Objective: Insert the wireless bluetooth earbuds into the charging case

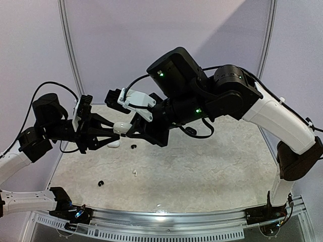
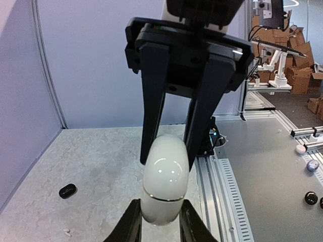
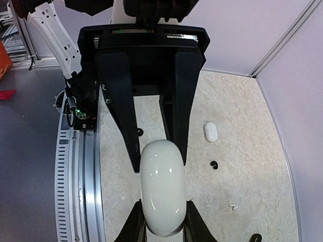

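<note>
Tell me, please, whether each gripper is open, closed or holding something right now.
Left gripper: closed on one end of the white charging case.
Right gripper: closed on the other end of the same case.

Right gripper (image 3: 164,224) clamped the near end of the white case (image 3: 161,186). Left gripper (image 3: 159,160) pinched its far end, with the case held above the bench (image 3: 252,166). Toward the bench's wall-side edge lay a second case (image 3: 210,132), a black earbud (image 3: 214,164) and a white earbud (image 3: 232,206).
</note>
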